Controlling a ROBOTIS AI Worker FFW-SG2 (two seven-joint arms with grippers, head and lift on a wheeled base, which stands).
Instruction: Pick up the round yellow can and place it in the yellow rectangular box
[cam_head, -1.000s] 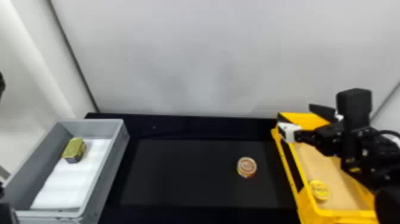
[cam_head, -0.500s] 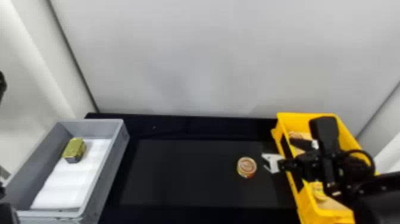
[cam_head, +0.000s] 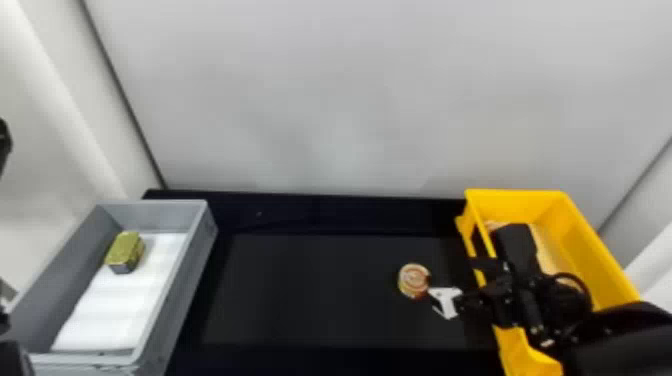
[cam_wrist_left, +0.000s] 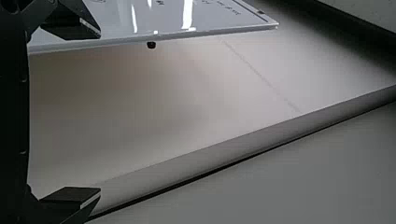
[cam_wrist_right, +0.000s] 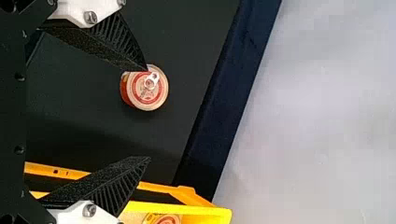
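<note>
Tool (cam_wrist_right: 148, 114) spread, my right arm (cam_head: 517, 295) has swung it from over the yellow box (cam_head: 590, 250) toward the pull-tab can (cam_wrist_right: 148, 95), likely to grasp.

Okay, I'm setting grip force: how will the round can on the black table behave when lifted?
The can is probably stiff, judging by its pull tab. Standing upright, it likely won't roll unless tipped onto its round side.
</note>
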